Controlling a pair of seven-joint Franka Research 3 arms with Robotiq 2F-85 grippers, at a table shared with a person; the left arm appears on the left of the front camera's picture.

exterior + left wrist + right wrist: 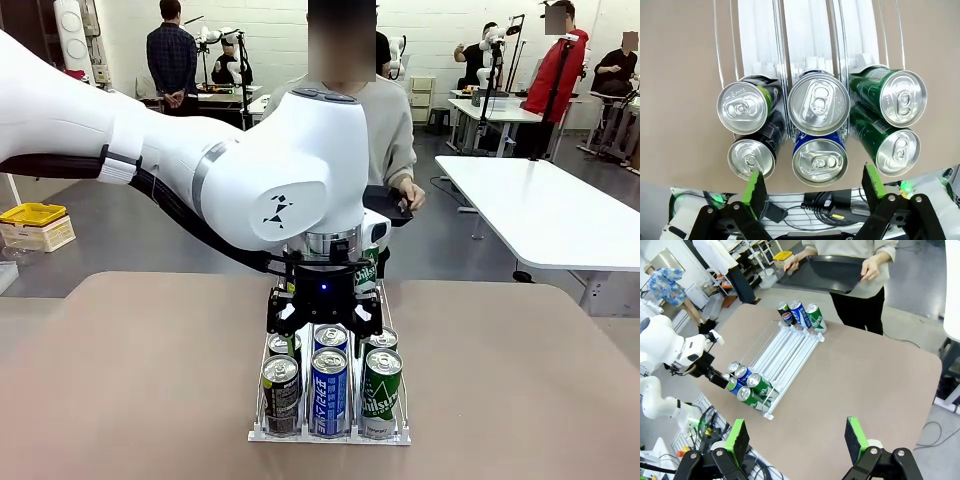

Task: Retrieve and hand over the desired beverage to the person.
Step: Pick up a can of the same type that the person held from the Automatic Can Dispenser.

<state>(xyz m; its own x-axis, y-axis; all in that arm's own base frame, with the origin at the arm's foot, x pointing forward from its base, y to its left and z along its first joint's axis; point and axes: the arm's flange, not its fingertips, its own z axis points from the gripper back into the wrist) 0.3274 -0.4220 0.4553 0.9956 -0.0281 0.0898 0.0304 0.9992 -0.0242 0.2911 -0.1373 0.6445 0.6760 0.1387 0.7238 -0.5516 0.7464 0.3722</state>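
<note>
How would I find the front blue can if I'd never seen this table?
Find the white rack on the brown table, with three lanes of cans. At the robot's end, take the front can in the middle lane: the blue can, between a black can and a green can.

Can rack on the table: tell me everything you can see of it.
The can rack is white, with three lanes and thin wire rails, lying on the brown table lengthwise toward the person. Six cans fill its near end, two per lane: black, blue, green. Three more cans stand at its far end. The open left claw hovers over the near cans.
</note>
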